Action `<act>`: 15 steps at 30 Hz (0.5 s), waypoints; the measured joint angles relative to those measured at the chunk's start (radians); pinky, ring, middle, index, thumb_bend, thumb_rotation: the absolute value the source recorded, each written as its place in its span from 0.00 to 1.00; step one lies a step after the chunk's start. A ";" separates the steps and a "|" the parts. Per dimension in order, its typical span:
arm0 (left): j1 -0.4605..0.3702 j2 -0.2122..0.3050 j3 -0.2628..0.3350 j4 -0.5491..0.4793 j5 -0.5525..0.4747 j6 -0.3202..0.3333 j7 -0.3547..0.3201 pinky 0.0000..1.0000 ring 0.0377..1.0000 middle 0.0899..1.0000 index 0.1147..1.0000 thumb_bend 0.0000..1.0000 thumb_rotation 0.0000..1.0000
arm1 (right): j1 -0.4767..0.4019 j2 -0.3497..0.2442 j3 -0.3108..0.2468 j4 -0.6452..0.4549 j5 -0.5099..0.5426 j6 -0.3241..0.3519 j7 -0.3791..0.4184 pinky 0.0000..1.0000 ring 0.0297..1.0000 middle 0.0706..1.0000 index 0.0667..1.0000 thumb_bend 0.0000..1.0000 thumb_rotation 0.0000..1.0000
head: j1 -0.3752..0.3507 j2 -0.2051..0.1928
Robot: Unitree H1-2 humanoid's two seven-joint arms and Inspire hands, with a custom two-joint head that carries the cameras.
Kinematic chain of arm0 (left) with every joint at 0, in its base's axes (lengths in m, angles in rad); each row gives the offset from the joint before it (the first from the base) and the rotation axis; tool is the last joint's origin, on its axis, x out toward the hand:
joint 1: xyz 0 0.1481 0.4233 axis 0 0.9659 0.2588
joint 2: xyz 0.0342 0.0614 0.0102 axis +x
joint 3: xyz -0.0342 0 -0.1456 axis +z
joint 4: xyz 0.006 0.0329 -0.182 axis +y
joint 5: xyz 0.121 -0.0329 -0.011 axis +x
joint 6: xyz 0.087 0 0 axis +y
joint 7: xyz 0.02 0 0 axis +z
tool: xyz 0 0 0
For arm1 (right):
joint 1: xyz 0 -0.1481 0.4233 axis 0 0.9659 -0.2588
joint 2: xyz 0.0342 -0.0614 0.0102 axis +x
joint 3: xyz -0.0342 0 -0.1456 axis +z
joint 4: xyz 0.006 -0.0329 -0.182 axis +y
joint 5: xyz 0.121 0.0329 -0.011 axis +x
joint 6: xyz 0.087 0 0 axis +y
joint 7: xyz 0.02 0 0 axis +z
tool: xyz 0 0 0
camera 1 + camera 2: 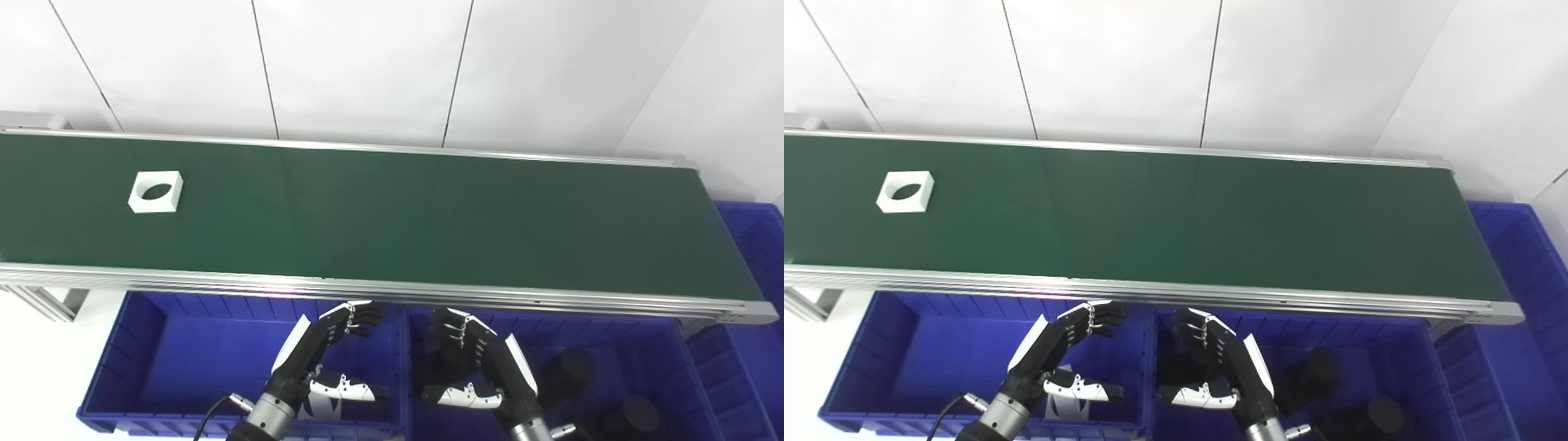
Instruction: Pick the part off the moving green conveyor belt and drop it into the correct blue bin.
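A white square part with a round hole point(156, 192) lies on the green conveyor belt point(392, 214) at its far left; it also shows in the right eye view point(905, 192). My left hand point(321, 355) hovers open and empty over the left blue bin point(141, 361), below the belt's near rail. My right hand point(474, 361) hovers open and empty over the right blue bin point(674, 367). Both hands are far from the part.
Black cylindrical parts point(566, 367) lie in the right bin. A white part point(1058, 405) lies in the left bin under my left hand. Another blue bin point(753, 245) stands past the belt's right end. A white wall rises behind the belt.
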 measured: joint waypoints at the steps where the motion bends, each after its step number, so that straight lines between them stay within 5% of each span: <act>1: 0.000 0.000 0.000 0.000 0.000 0.000 0.000 0.68 0.73 0.74 0.72 0.90 0.12 | 0.000 0.000 0.000 0.000 0.000 0.000 0.000 0.69 0.74 0.77 0.74 0.91 0.23 | 0.000 0.000; 15: -0.003 0.000 -0.012 0.016 0.004 0.000 0.008 0.67 0.72 0.74 0.72 0.90 0.14 | -0.001 0.000 -0.001 0.005 -0.001 0.000 0.000 0.69 0.75 0.78 0.74 0.91 0.25 | 0.023 -0.021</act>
